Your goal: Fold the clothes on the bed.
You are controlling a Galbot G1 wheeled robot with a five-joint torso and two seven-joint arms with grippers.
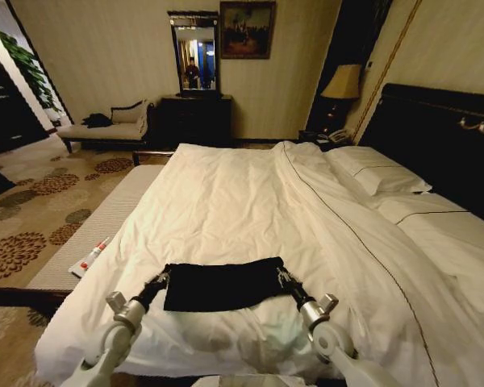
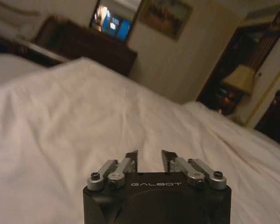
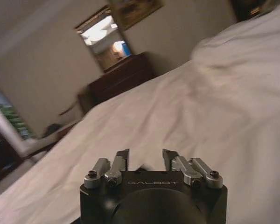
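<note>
Your left gripper (image 1: 160,282) sits at the left edge of the clothes (image 1: 223,284), and your right gripper (image 1: 288,280) sits at the right edge. In the left wrist view the left gripper (image 2: 150,158) has its two fingers spread with a clear gap between them and only white duvet beyond. In the right wrist view the right gripper (image 3: 145,157) is spread the same way, with a small dark scrap, probably cloth, showing in the gap near its base. From the head view you cannot tell whether either one touches the cloth.

You have one garment: a single black piece lying flat as a wide, short band, already doubled over, near the long side of the bed (image 1: 226,201) closest to you. It lies between your two arms, well away from the pillows.

The bed carries one white duvet with a thin dark seam running across its width. You can count two white pillows (image 1: 375,169) stacked in a row against the dark headboard (image 1: 436,137) on your right.

Past the bed's left side there is one pale bench (image 1: 89,234) with one small red-and-white object (image 1: 90,256) on it. Farther back stand one chaise longue (image 1: 113,125), one dark dresser (image 1: 195,119) under one mirror (image 1: 194,52), one framed painting (image 1: 247,29), and one lamp (image 1: 344,82).
</note>
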